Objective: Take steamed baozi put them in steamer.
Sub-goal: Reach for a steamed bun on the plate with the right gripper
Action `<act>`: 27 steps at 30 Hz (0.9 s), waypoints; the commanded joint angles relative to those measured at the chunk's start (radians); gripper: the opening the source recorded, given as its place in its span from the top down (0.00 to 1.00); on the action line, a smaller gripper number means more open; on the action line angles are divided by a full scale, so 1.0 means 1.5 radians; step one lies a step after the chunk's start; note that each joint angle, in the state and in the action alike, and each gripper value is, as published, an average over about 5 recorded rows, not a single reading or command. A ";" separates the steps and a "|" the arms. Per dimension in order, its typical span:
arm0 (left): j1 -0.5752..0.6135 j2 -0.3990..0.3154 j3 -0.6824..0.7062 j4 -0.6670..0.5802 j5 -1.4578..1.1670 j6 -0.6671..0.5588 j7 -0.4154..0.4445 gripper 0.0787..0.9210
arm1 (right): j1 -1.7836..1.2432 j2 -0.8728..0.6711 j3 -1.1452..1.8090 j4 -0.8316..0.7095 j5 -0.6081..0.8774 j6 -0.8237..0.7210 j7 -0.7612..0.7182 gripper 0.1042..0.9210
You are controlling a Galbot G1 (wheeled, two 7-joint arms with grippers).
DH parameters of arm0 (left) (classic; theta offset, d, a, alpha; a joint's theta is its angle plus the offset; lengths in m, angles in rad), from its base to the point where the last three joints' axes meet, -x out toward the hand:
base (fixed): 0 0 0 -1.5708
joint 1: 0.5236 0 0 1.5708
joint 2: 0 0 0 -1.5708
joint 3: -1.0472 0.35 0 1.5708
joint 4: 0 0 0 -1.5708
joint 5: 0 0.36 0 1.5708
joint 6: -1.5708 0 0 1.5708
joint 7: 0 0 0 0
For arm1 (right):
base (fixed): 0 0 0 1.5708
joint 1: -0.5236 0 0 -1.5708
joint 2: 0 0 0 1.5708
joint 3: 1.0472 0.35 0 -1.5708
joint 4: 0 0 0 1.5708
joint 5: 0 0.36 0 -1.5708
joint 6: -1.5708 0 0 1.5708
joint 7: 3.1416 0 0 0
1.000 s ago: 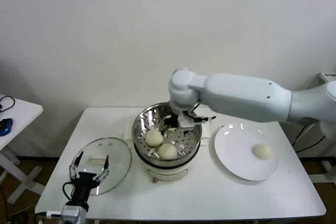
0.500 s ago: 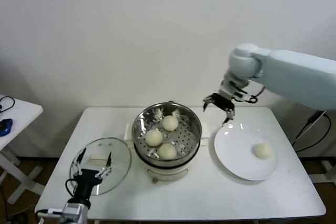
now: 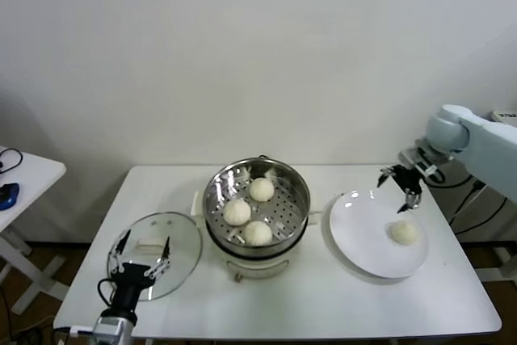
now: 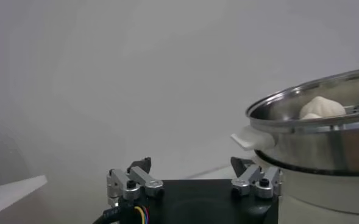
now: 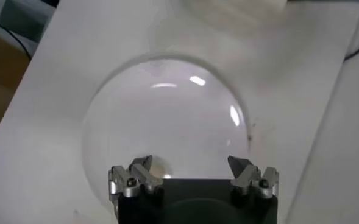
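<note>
3 steamed baozi (image 3: 252, 212) sit on the perforated tray of the steamer (image 3: 256, 199) mid-table, and a 4th baozi (image 3: 404, 232) lies on the white plate (image 3: 363, 240) just beside it. The right gripper (image 3: 401, 186) hangs over the plate's far edge, fingers spread and empty. The left gripper (image 3: 139, 258) (also spread, empty) hovers at the glass lid (image 3: 166, 248) lying flat near the steamer.

- Steamed baozi: 4 in total. 3 lie in the steamer (image 3: 257, 199): 1 at the rear (image 3: 261, 189), 1 at the left (image 3: 237, 212), 1 at the front (image 3: 258, 233). 1 lies on the plate (image 3: 404, 233).
- Steamer: 1, stainless steel, perforated tray.
- White plate (image 3: 363, 240): 1.
- Glass lid (image 3: 174, 248): 1.
- White table (image 3: 323, 305): 1; side table (image 3: 32, 171): 1.
- Grippers: 2, left gripper (image 3: 139, 258) and right gripper (image 3: 400, 181), both with fingers spread.
</note>
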 commanded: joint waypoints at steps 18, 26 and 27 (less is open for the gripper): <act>-0.012 0.001 -0.001 0.018 0.003 0.005 0.000 0.12 | -0.223 0.058 0.204 -0.189 -0.146 0.002 0.013 0.12; -0.013 0.002 -0.003 0.024 0.003 0.005 0.000 0.12 | -0.229 0.083 0.213 -0.206 -0.147 0.001 0.016 0.12; -0.013 0.002 -0.004 0.024 0.003 0.005 0.000 0.12 | -0.230 0.086 0.216 -0.208 -0.147 0.001 0.017 0.12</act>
